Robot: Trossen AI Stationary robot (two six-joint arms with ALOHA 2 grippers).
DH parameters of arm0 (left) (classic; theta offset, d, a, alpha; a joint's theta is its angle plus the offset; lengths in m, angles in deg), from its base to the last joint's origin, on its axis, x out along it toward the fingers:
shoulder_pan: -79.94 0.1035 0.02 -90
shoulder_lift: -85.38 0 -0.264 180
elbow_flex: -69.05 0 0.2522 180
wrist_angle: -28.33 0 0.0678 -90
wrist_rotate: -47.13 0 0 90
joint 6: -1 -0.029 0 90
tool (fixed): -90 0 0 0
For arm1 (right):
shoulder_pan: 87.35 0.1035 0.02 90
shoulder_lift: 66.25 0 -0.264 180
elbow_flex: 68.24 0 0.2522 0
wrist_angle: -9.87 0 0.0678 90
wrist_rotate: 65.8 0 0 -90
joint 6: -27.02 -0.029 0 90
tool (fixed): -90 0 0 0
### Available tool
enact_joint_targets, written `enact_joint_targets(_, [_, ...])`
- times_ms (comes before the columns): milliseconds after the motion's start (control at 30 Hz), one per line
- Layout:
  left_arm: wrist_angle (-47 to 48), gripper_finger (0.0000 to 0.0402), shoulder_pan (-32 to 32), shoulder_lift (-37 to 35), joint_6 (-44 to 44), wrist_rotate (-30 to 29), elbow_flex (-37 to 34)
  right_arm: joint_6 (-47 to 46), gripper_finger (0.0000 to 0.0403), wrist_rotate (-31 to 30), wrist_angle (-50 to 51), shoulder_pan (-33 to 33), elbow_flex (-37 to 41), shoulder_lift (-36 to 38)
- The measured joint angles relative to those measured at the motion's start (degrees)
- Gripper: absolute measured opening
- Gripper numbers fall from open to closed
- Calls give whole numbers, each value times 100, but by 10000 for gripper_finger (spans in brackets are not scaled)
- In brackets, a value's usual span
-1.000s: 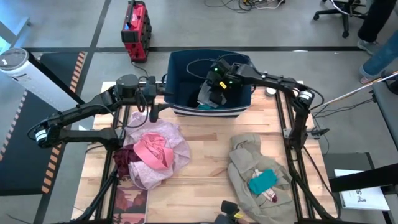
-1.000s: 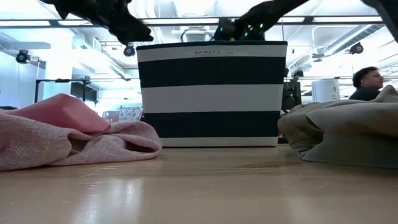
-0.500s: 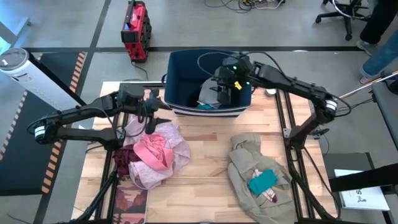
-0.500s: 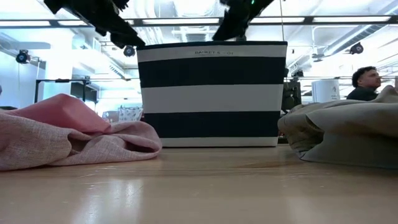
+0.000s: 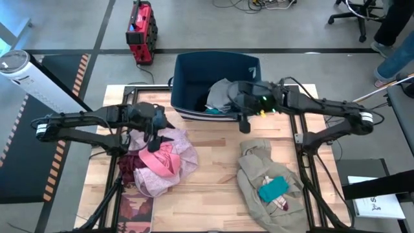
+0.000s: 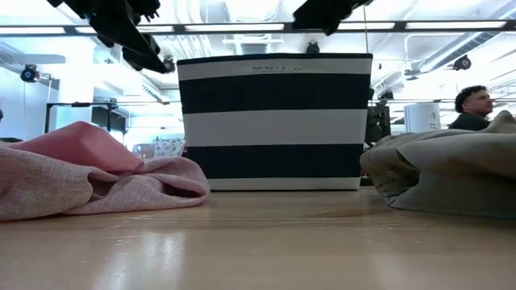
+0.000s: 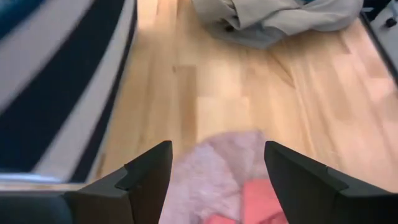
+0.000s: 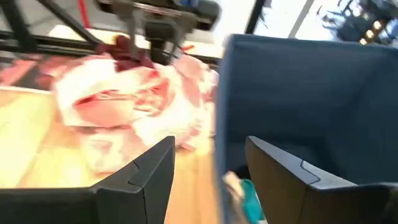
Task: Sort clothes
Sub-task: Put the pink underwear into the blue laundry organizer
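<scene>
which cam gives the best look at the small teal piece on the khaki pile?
High view: the small teal piece lies fully visible on top of the beige-khaki garment, near the table's front right. The low view shows only the khaki heap's side; the left wrist view catches just a sliver of teal at its edge; the right wrist view doesn't show it.

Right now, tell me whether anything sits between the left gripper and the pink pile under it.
Nothing visible does. The left gripper hangs part open well above the lilac-pink garment and the coral pink piece, with only air between its fingers and the fabric. The bin stands off to one side; the right gripper is by the bin's front.
</scene>
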State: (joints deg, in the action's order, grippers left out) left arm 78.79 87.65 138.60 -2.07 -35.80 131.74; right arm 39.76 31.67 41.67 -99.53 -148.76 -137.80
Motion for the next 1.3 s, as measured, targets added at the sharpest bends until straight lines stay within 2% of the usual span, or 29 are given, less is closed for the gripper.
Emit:
enact_joint_targets(167, [403,237,-174,10,547,-11,0,-164,181,-27,-588,562,693,424])
enact_joint_targets(300, [711,235,-332,43,785,-9,0,-205,181,-313,-811,906,989,569])
enact_joint_targets(500, [1195,242,-674,272,1031,-23,0,-682,181,-309,-1054,1275,1186,467])
enact_joint_targets(767, [1180,237,-1120,726,1108,-42,-139,-888,181,-304,-1226,1589,1337,191])
enact_joint_targets(900, [716,235,-1292,921,1055,-58,-402,-893,181,-300,-1330,1676,1344,78])
enact_joint_targets(1133, [-327,236,-1519,1147,465,-209,-819,-916,181,-299,-1281,1734,1344,11])
enact_joint_targets(1300, [-370,230,-1529,1428,205,-208,-1001,-918,181,-299,-1280,1734,1344,13])
